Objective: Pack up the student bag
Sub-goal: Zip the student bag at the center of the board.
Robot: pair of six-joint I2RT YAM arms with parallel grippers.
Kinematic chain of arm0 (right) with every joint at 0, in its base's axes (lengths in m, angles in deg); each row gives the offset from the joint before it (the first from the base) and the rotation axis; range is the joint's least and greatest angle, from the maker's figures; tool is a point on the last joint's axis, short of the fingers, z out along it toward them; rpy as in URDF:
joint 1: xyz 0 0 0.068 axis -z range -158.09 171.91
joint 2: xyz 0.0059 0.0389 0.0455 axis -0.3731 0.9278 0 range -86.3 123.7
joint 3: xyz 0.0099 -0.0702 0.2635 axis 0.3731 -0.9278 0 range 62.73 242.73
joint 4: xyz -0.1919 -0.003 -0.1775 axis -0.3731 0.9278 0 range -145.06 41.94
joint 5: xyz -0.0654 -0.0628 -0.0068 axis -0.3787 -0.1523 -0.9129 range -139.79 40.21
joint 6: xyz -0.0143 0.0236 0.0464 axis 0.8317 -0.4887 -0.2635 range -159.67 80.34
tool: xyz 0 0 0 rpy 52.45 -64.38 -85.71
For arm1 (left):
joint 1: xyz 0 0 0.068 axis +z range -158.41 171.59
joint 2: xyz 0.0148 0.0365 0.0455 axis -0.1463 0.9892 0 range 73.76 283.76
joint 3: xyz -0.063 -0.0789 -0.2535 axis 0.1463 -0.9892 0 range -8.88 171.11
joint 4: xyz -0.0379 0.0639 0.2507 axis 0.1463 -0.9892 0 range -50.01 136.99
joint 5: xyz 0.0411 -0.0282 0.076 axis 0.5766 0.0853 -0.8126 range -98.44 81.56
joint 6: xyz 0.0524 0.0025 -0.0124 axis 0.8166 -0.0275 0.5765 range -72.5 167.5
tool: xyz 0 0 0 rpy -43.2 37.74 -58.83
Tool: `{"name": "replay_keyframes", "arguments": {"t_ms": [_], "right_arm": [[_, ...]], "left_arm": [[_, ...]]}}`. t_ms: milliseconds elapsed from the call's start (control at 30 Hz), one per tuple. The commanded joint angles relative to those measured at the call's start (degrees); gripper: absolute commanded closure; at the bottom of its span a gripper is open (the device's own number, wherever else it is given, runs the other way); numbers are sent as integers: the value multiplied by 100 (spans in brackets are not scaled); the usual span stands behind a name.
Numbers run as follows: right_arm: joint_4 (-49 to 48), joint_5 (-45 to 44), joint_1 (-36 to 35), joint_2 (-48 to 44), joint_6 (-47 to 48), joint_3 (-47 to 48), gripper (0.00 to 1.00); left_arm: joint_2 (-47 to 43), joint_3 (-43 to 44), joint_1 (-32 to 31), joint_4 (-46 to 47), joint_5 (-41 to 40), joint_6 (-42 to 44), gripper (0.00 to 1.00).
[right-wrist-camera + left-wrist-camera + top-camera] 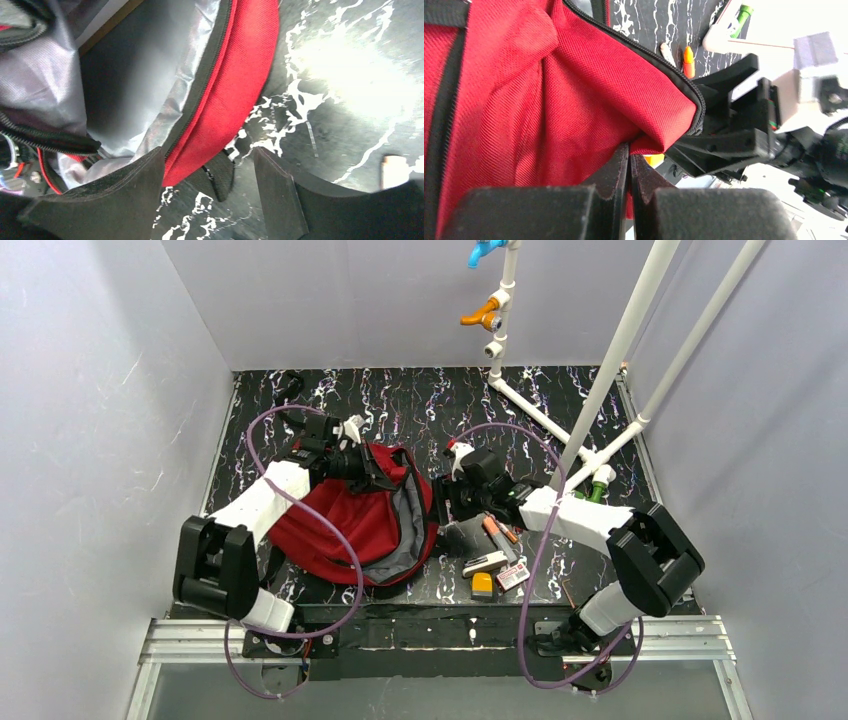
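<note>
In the top view the student bag lies left of centre on the black marbled desk. Its mouth gapes toward the right and shows the grey lining. The left end effector sits at the bag's upper edge. In the left wrist view its fingers are pressed together on a fold of red fabric just below the zip edge.

The right end effector is at the right rim of the mouth, fingers apart. In the right wrist view the red rim passes between them, close to the finger at lower left, with bare desk toward the other finger.

A band of bare desk runs along the top of the frame behind the bag. White pipes cross the upper right. Loose stationery crowds the near edge, right of the bag.
</note>
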Motion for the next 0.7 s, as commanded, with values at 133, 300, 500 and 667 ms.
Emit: {"name": "replay_keyframes", "arguments": {"t_ms": [133, 300, 500, 667], "right_arm": [[1096, -290, -212, -524, 1056, 813, 25], [927, -556, -1343, -1017, 1293, 1008, 22], [208, -885, -2079, -1106, 1214, 1105, 19], [-395, -282, -2276, -267, 935, 1522, 20]], "left_arm": [[-350, 127, 217, 135, 561, -71, 67], [-1451, -239, 257, -762, 187, 361, 44], [-2769, 598, 315, -2798, -1525, 1329, 31], [-3596, 1049, 329, -3720, -3738, 1142, 24]]}}
